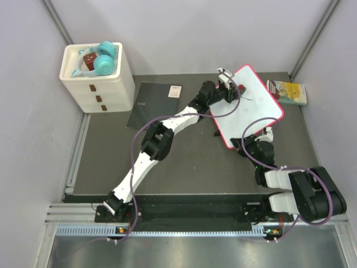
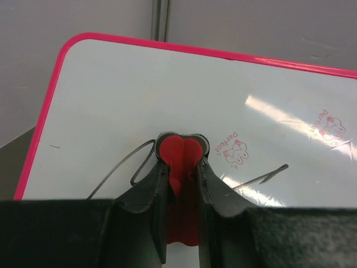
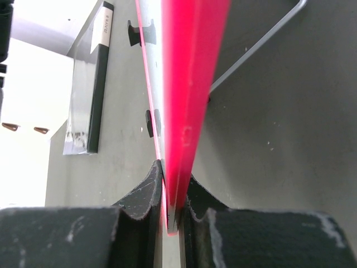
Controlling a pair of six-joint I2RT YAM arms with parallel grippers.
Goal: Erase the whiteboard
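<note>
Whiteboard [image 1: 254, 103] is held tilted at the right of the dark mat [image 1: 111, 151], its near edge pinched by the right gripper [image 3: 172, 187]. A red eraser [image 2: 179, 151] is clamped in the left gripper [image 2: 179, 167] and pressed on the board. Firm, overlapping strokes are called for over the dark scribbles [image 2: 120, 164] alongside. The left arm is stretched diagonally across the mat.

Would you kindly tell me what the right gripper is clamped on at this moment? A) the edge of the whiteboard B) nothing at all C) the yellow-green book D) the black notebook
A: in the right wrist view the right gripper has its jaws closed on the pink-framed edge of the whiteboard, while the black notebook lies apart to the side.
</note>
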